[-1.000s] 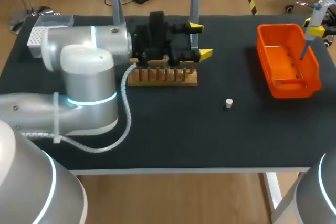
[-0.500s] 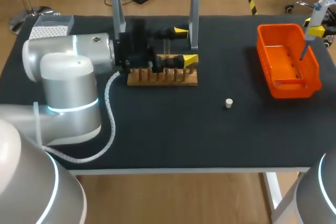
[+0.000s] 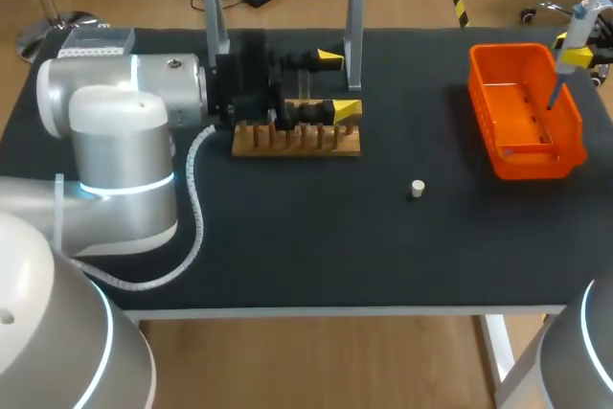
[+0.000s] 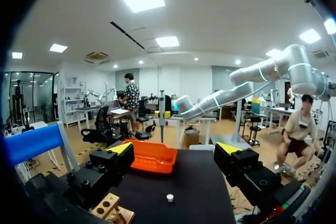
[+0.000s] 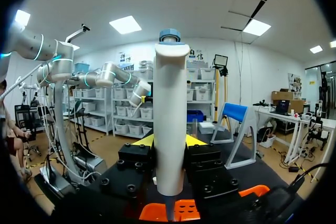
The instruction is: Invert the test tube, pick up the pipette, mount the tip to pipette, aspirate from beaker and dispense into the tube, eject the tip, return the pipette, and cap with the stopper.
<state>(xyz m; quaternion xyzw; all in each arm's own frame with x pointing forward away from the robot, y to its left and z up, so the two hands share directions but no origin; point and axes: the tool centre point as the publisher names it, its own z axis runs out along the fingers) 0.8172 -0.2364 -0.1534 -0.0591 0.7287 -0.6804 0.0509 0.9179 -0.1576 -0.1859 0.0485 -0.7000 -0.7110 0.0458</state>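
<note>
Drawn back leftward across the surface, the left fingers [image 3: 347, 110] now stand apart above the wooden rack [image 3: 297, 146], holding nothing. The right fingers [image 5: 144, 141] are clamped on the pipette [image 3: 573, 40], over the orange basket [image 3: 479, 93]. I cannot make out the test tube, so closing off-line could jolt the rack or miss.

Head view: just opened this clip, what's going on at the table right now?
The left gripper hovers by the rack with its fingers open and nothing between them. The right gripper is shut on the pipette, held upright over the bin at the table's right end. The stopper lies loose on the table, between rack and bin.
</note>
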